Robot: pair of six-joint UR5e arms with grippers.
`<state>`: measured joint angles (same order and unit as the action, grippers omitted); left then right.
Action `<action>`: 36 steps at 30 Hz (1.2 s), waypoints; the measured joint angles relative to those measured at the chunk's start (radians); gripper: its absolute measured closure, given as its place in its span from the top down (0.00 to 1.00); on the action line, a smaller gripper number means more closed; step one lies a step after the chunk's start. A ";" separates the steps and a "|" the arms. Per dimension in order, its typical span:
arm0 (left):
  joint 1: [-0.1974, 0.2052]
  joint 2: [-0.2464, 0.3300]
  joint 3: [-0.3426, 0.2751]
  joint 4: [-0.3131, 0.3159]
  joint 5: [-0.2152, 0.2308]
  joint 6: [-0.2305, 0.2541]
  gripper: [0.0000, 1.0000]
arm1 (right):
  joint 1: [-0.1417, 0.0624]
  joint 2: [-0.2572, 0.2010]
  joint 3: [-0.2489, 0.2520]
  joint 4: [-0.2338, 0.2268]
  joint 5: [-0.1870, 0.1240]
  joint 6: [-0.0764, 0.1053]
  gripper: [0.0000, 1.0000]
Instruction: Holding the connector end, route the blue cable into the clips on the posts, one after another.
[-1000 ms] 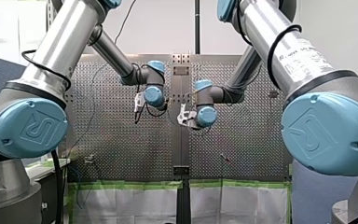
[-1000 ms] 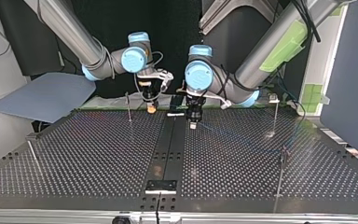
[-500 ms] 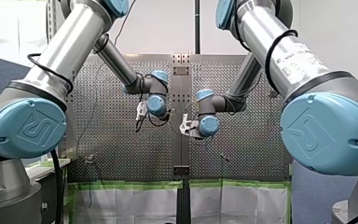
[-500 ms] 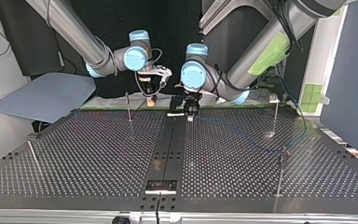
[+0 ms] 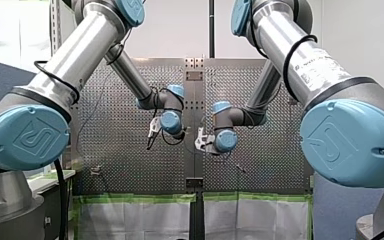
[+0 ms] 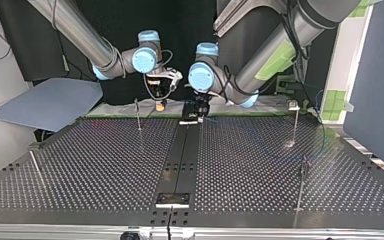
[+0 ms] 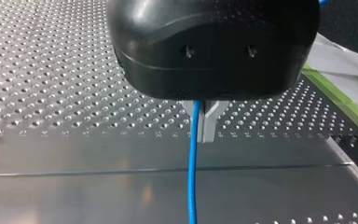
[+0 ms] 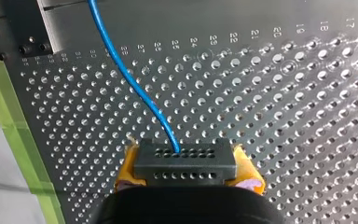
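Observation:
In the right wrist view my right gripper (image 8: 186,169) is shut on a black connector (image 8: 185,158) between its yellow pads (image 8: 127,170). The blue cable (image 8: 133,77) leaves the connector and runs ahead over the perforated plate. In the left wrist view my left gripper (image 7: 204,134) has its metal fingers (image 7: 210,122) shut on the blue cable (image 7: 193,182), which passes on beyond them. In the top view my right gripper (image 6: 160,104) and my left gripper (image 6: 200,112) hang side by side over the table's far edge. Between them the cable is too thin to make out.
Thin posts with clips stand on the perforated table (image 6: 105,165): one post (image 6: 138,114) beside my right gripper, another post (image 6: 296,122) at the far right, and a third post (image 6: 302,186) at the near right. A leaning post (image 6: 34,166) is at the left. Green tape (image 8: 14,121) lines the table edge.
Both arms have drawn back toward the table's far edge in the top view, and lower in the front view. My left gripper shifted left, closer to my right gripper. Both grips are unchanged.

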<state>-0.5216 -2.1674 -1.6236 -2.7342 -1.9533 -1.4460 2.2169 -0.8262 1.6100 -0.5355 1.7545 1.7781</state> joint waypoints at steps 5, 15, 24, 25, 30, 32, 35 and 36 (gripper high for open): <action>-0.010 0.000 0.000 0.000 -0.001 0.000 0.00 | -0.007 0.002 0.027 -0.036 -0.001 0.003 0.00; -0.038 -0.046 0.000 0.001 -0.003 -0.004 0.00 | -0.017 0.004 0.070 -0.076 -0.003 0.007 0.00; -0.068 -0.121 0.000 0.040 -0.003 -0.024 0.00 | -0.031 0.027 0.112 -0.121 0.003 0.001 0.00; -0.070 -0.127 0.000 0.043 -0.004 -0.024 0.00 | -0.032 0.033 0.113 -0.121 0.004 0.001 0.00; -0.079 -0.166 0.000 0.064 -0.020 -0.022 0.00 | -0.038 0.074 0.118 -0.134 0.020 -0.001 0.00; -0.081 -0.182 0.000 0.077 -0.024 -0.022 0.00 | -0.041 0.094 0.127 -0.146 0.025 0.000 0.00; -0.085 -0.207 0.000 0.101 -0.025 -0.031 0.00 | -0.048 0.116 0.142 -0.166 0.029 0.002 0.00; -0.086 -0.217 0.000 0.110 -0.024 -0.038 0.00 | -0.050 0.120 0.145 -0.172 0.030 0.002 0.00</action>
<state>-0.6077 -2.3843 -1.6238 -2.6245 -1.9772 -1.4838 2.1665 -0.7067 1.7552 -0.7071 1.7849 1.7800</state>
